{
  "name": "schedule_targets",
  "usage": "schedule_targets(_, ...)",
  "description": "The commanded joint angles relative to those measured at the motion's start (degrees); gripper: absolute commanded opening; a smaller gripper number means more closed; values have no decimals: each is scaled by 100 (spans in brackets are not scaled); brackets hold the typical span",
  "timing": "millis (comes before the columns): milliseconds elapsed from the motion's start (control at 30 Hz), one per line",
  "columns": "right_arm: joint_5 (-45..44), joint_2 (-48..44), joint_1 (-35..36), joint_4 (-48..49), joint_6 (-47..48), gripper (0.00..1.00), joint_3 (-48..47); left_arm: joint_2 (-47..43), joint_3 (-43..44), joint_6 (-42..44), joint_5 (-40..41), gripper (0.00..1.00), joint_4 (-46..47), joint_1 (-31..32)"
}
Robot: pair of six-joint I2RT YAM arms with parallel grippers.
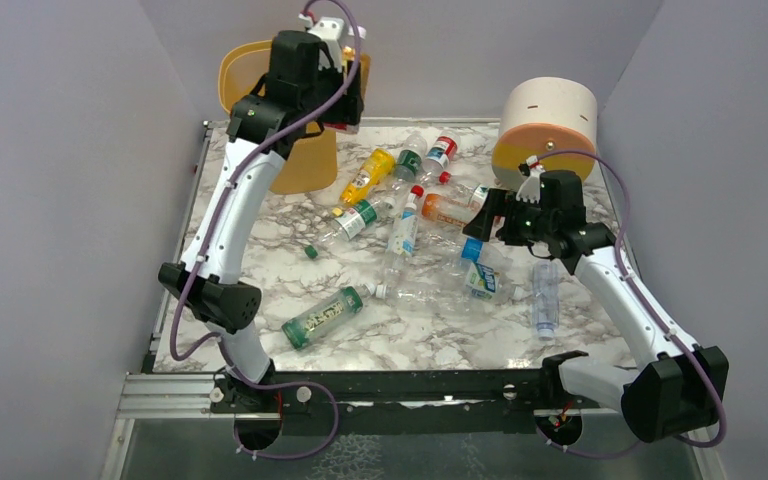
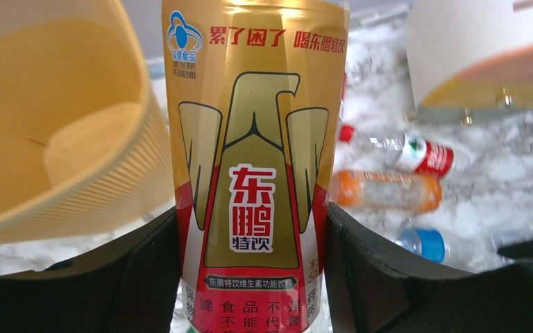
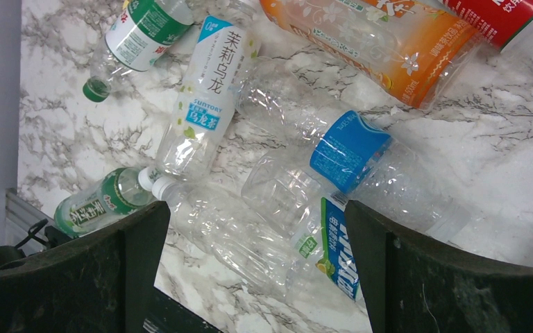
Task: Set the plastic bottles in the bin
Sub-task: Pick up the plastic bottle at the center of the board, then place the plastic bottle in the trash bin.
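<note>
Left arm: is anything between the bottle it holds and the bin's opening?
Nothing visible does. The left tool grips the gold-and-red bottle, and the bin shows its open mouth right beside it. No object lies between them in the left wrist view.

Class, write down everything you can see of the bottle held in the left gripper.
The gold-and-red bottle wears a glossy label: gold above with a winged emblem, red below, with red Chinese characters and a small blue logo near the top. It stands upright in the wrist view between the black fingers of the left gripper, which press on both its sides. Both its ends are cut off by the frame. It hangs just beside the rim of the yellow bin.
</note>
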State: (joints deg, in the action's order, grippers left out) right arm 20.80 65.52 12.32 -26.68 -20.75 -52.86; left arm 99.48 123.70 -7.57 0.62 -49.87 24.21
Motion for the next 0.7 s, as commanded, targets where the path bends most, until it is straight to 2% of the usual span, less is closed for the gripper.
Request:
schedule_targets(0, 204, -159, 25, -19, -109, 100, -61, 348, 1057, 80, -85, 40, -160, -545)
schedule_targets(133, 269, -109, 25, -12, -127, 100, -87, 560, 1422, 14, -35, 41, 95, -1137)
schedule_targets(333, 284, -149, 25, -30, -157, 99, -126, 839, 1423, -211, -337, 41, 397, -2106)
schedule_targets(667, 311, -238, 25, 5, -144, 100, 8, 1224, 875, -330, -474, 40, 662, -2731)
